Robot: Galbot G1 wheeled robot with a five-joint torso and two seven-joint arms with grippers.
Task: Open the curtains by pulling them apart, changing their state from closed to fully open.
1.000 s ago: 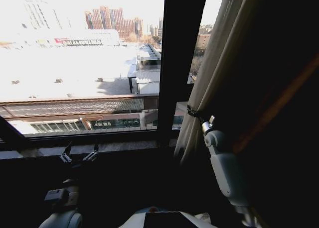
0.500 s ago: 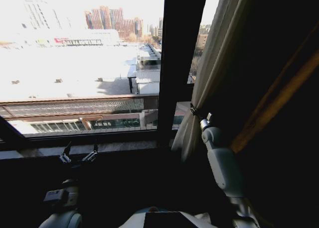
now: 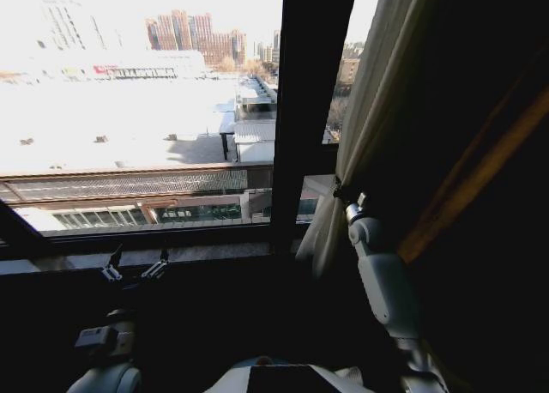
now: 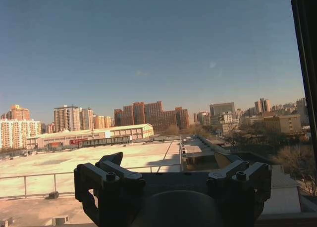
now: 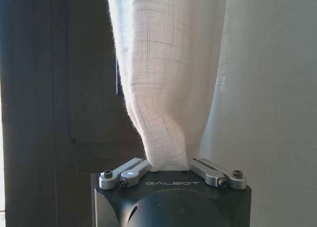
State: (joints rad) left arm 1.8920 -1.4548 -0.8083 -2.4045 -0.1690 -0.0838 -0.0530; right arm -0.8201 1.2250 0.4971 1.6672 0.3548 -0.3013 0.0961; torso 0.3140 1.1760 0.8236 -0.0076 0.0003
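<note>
The right pincer [image 3: 340, 190] is gripping a gathered fold of the sheer cream pleated curtain [image 3: 369, 110], its jaws closed on the fabric just beside the dark vertical window frame bar [image 3: 309, 110], on the side away from the open pane. In the right wrist view the right pincer [image 5: 168, 166] is pinching the bunched cloth [image 5: 166, 88] between its metal fingers [image 5: 124, 173]. The left pincer [image 3: 135, 269] is waiting with its jaws spread, low and well apart from that bar, pointing at the glass; the left wrist view shows it [image 4: 173, 180] holding nothing. I judge the pulling-aside step to be under way: the next move calls for drawing the held fold farther from the bar without letting it slip. No containers are present.
</note>
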